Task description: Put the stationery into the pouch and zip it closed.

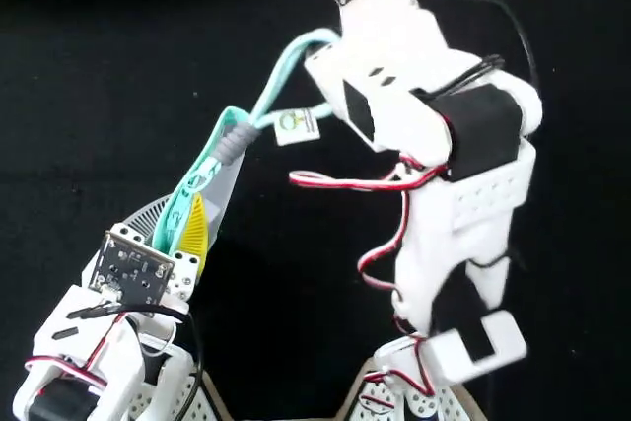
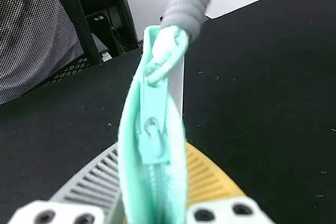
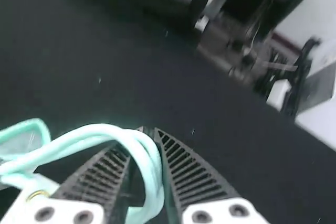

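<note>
From above, the pouch (image 1: 222, 179) runs toward seven o'clock and disappears under the left gripper (image 1: 175, 219) — its contents cannot be told. Its strap (image 1: 296, 49) ends toward one o'clock beneath the right arm (image 1: 424, 115) (grip point covered). The tag (image 1: 296, 125) is too small to read.

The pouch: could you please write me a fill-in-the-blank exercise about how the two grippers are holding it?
1. The pouch has a mint zipper and a ____ body.
2. The left gripper, shut on the pouch, has one grey finger and one ____ finger.
3. The right gripper is shut on the pouch's strap with ____ fingers.
Missing words: grey; yellow; black.
</note>
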